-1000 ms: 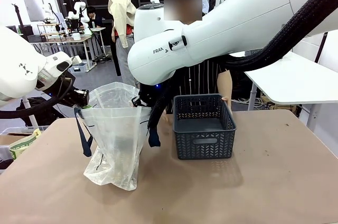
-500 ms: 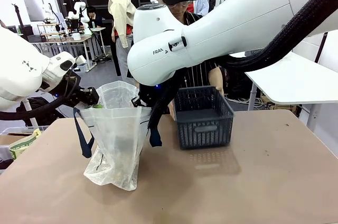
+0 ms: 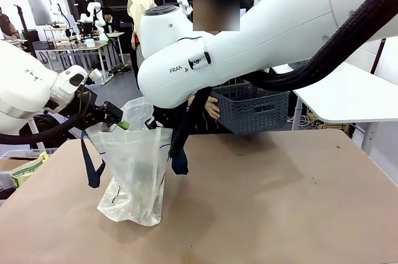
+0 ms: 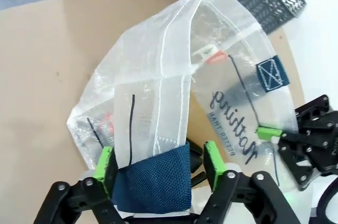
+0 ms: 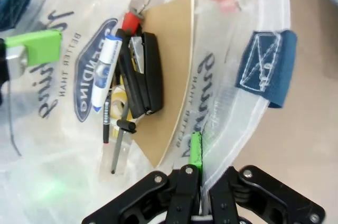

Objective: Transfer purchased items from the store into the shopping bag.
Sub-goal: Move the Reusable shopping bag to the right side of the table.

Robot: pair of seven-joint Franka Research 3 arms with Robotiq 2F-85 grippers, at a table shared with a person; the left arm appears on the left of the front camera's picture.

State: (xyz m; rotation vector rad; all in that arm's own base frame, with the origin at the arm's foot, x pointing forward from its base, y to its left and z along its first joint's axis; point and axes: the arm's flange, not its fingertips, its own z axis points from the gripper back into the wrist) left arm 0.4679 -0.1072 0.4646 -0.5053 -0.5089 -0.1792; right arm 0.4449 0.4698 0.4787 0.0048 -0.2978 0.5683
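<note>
Right hand (image 5: 196, 147) tight on shopping bag (image 5: 222, 108)

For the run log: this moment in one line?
left pincer: open, astride handle | right pincer: shut on bag rim | items: in bag | basket: held aloft by hand

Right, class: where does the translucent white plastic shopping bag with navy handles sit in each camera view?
Front view: the shopping bag stands on the table, left of centre.
Left wrist view: the bag runs from bottom centre toward top right.
Right wrist view: the bag spreads over left and centre, mouth open.
Shared landmark: its navy blue strap handle.
</note>
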